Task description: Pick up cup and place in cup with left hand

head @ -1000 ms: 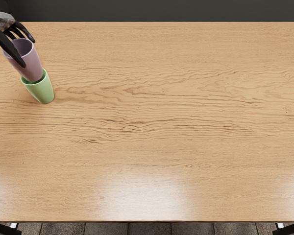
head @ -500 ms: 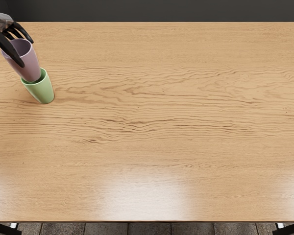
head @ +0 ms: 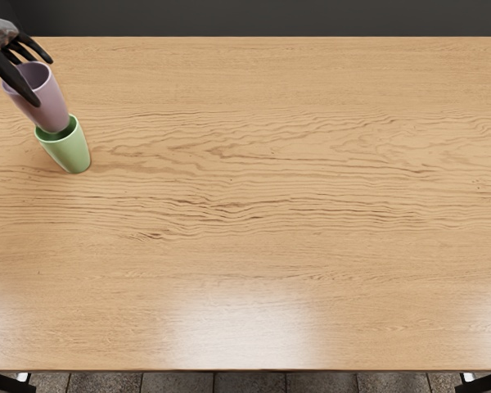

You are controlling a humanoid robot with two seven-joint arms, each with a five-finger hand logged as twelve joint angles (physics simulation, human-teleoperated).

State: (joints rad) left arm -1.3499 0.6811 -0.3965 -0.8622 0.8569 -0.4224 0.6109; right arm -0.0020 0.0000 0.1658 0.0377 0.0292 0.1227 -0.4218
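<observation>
Surface (head: 270, 205) bears green cup (head: 69, 153); fingers (head: 13, 76) of left hand (head: 2, 35) pinch mauve cup (head: 49, 106), risen slightly over it, so nesting looks undone.

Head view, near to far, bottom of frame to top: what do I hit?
Tiled floor → table's near edge → green cup → mauve cup → table's far edge → dark backdrop. Left hand left out: it overlaps the mauve cup.

Mauve cup (head: 51, 108); pale green cup (head: 69, 154); grey-and-black hand (head: 3, 38); tan table (head: 270, 270), darker wavy grain.
</observation>
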